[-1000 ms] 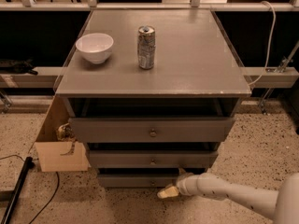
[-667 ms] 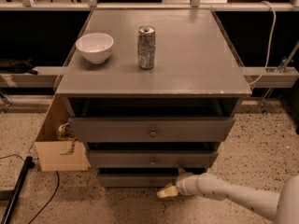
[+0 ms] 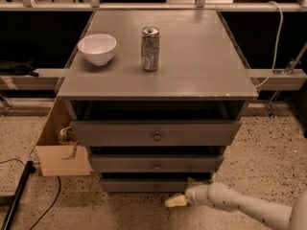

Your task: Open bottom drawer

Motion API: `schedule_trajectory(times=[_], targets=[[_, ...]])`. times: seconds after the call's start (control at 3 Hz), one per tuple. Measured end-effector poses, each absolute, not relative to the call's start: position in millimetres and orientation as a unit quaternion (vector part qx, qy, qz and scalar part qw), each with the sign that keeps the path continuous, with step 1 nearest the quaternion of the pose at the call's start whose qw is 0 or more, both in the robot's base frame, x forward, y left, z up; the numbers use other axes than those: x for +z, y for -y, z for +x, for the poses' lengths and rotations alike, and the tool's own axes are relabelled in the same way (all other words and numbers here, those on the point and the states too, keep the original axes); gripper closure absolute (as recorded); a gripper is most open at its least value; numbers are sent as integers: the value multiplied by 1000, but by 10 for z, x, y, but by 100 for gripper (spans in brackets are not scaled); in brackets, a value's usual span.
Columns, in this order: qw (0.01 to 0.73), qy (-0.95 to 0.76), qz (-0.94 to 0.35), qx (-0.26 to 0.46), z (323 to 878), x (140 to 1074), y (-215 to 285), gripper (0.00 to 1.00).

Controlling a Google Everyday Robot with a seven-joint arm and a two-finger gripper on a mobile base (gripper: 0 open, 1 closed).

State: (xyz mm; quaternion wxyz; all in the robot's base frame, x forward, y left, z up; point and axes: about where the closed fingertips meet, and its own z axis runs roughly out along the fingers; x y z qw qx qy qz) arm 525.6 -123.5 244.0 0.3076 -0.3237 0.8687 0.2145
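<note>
Alignment is what this step asks of me. My jaws sit low over the speckled terrazzo floor (image 3: pixel 268 152), at the end of my white tubular arm (image 3: pixel 240 204), which reaches in from the near right. They are just on the near side of the bottom drawer (image 3: pixel 129 185), the thin flat grey front at the foot of the grey wooden cabinet (image 3: pixel 232 128), and a little right of its small round metal knob (image 3: pixel 156 188). The jaws are parted, but I cannot tell whether they touch the front.

The bottom drawer looks barely out, if at all. Its front lies farther back than the wider middle drawer front (image 3: pixel 124 163) and top drawer front (image 3: pixel 115 133), which both overhang it, and a dark slot shows above it.

To do this well, I judge I should shift left until the knob lies between the jaws, rise slightly to its height, and close on it squarely before pulling. The pull should run straight toward the near side, level with the floor. A slanted pull could slip off so small a knob or bind the drawer. The overhanging middle front leaves little room above, so I would keep low. The white ceramic bowl (image 3: pixel 97 48) and silver drink can (image 3: pixel 150 48) on the worktop (image 3: pixel 201 66) could rattle if I jerk, so a slow, steady draw seems best.
</note>
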Motion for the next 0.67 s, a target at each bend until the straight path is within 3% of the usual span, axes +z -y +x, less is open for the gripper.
schedule_trajectory(times=[0.67], targets=[[313, -865, -338, 199, 5432, 2272, 1034, 0]])
